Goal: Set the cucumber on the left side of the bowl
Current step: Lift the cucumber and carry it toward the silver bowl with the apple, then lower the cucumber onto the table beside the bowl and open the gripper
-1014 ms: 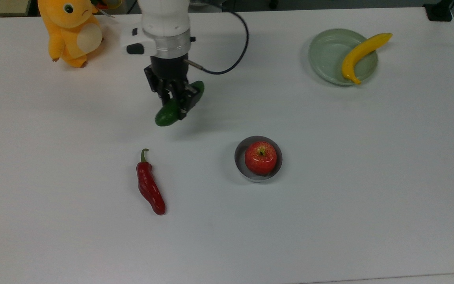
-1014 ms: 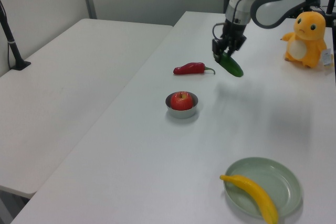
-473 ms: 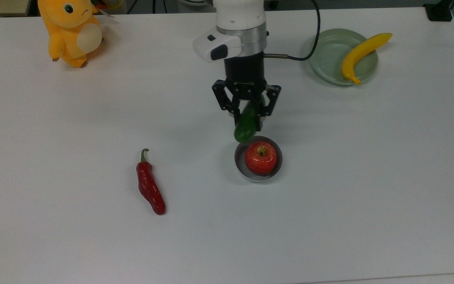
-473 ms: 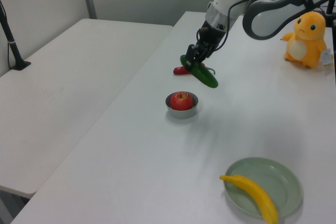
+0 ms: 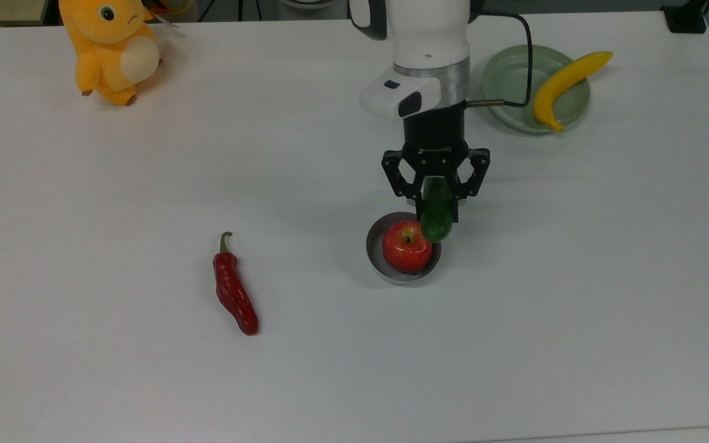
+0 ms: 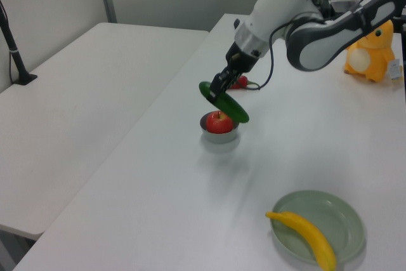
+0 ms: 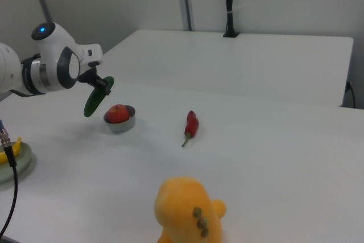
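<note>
now the tool (image 5: 436, 195) is clamped on the cucumber (image 5: 437, 215), holding it up off the bench (image 5: 145, 381). in the top view the green tip pokes out below the fingers, over the upper right rim of the bowl (image 5: 376, 261), which has the apple (image 5: 405, 247) in it. in the left view the cucumber (image 6: 223, 102) hangs tilted above the bowl (image 6: 219, 135).

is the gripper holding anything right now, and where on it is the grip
The gripper holds the glossy dark green cucumber, clamped near its middle, toward the upper end; the lower end hangs free.
</note>
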You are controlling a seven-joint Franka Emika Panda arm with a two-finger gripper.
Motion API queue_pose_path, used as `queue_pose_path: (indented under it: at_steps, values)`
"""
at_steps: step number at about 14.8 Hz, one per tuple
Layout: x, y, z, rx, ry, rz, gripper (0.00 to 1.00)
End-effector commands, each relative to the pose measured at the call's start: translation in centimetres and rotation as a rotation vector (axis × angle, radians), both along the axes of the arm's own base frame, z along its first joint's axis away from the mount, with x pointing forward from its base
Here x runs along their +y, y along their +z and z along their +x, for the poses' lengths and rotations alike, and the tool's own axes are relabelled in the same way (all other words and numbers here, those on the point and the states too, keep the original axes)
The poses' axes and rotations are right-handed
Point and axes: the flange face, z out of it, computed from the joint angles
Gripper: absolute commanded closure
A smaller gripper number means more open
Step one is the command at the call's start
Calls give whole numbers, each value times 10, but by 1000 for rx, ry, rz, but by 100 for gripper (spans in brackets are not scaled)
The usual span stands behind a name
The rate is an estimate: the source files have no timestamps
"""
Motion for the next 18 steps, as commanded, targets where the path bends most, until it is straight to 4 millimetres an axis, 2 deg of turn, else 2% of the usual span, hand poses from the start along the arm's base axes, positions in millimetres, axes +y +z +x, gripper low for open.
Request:
queue_pose_path:
  at_steps: [1, 3, 7, 13, 18]
  values:
    - [17, -19, 6, -18, 58, -27, 92]
    - [27, -23, 2, -21, 91, -48, 92]
    - [40, -58, -1, -6, 154, -108, 90]
    - [44, -65, -1, -17, 170, -108, 90]
    - [46, -71, -1, -28, 189, -117, 86]
